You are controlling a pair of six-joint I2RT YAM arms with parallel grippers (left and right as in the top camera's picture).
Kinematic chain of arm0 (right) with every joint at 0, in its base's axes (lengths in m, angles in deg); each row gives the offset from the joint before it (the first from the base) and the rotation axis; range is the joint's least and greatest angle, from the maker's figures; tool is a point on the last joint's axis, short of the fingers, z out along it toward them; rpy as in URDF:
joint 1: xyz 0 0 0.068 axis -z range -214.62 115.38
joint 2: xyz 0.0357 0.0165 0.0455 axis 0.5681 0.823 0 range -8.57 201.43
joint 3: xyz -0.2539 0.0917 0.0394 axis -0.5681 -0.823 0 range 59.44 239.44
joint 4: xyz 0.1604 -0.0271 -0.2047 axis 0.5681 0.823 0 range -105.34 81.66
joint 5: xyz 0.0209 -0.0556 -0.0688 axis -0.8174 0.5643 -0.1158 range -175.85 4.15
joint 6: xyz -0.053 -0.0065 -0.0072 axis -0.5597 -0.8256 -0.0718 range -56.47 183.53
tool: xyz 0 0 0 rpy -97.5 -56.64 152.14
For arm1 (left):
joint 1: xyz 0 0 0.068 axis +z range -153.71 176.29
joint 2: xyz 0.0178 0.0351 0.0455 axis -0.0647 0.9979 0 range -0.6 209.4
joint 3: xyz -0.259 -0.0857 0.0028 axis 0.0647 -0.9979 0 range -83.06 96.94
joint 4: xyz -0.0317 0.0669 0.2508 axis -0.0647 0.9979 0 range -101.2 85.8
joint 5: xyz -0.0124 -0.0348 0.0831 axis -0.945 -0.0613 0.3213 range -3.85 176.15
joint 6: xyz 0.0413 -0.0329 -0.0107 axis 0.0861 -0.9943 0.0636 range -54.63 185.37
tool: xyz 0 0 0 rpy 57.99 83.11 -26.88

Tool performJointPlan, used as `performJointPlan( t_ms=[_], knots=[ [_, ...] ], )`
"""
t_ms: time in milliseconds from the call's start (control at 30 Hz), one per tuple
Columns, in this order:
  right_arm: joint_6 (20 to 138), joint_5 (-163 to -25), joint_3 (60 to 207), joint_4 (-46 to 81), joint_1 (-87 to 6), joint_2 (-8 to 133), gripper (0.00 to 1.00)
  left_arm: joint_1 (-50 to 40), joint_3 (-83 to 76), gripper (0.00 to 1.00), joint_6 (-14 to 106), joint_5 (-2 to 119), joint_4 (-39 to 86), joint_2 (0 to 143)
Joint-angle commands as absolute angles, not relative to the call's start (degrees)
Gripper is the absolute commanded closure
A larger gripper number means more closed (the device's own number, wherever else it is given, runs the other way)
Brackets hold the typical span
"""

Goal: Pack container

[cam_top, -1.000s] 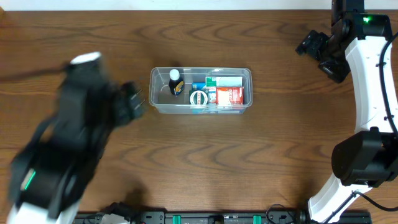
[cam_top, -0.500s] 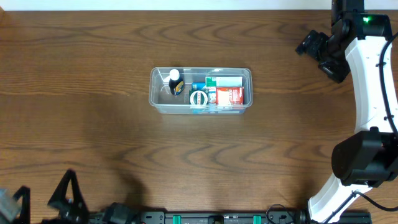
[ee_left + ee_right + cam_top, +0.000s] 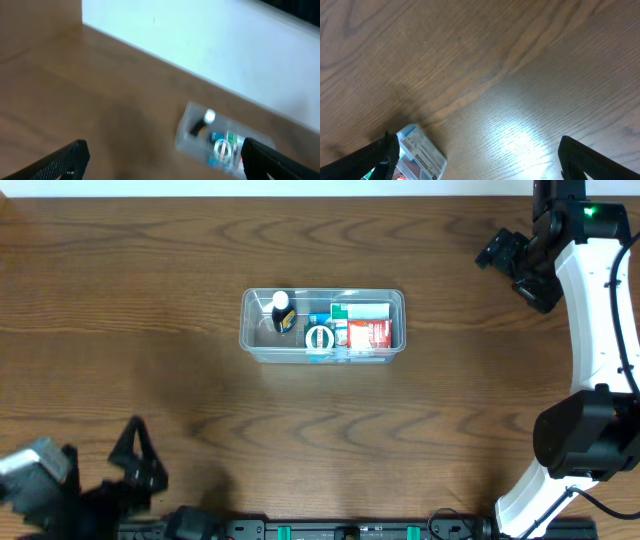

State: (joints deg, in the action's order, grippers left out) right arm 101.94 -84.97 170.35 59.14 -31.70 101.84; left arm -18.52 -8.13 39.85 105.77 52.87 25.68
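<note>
Overhead, we see the container near the middle of the wooden tabletop, well apart from both arms. Inside it a dark bottle with a white cap stands at the left end. A white ring and red and green boxes fill the rest (their print is too small to read).

The left gripper sits at the lower-left edge, its arm cut off by the frame. The right gripper hangs over the far right corner.

Our left wrist view is blurred, yet its fingers stand wide apart with nothing held, and the container shows small and soft beyond them. On the right wrist the fingers are likewise spread and empty. A labelled corner pokes in at the bottom left, mostly cut off; we cannot tell what it belongs to.
</note>
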Motion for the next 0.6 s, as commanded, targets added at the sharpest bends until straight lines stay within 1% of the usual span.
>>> performJointPlan(
  t_ms=[0, 133, 267, 467, 567],
  knots=[
    [102.66, -84.77, 170.74, 59.23, -31.59, 101.14, 0.01, -14.10, -14.25, 0.02, 39.74, 106.79, 46.69, 23.27],
    [102.66, -84.77, 170.74, 59.23, -31.59, 101.16, 0.01, -7.11, -23.82, 0.02, 37.14, 104.56, 37.96, 16.91],
    [102.66, -84.77, 170.74, 59.23, -31.59, 101.14, 0.01, -3.09, -32.28, 0.02, 32.03, 104.63, 35.89, 9.37],
    [102.68, -84.77, 170.74, 59.23, -31.59, 101.14, 0.01, -2.56, -42.95, 0.02, 31.81, 104.61, 32.04, 0.94],
    [102.66, -84.77, 170.74, 59.23, -31.59, 101.14, 0.01, -2.80, -46.51, 0.02, 32.07, 104.65, 29.97, -0.44]
  ],
)
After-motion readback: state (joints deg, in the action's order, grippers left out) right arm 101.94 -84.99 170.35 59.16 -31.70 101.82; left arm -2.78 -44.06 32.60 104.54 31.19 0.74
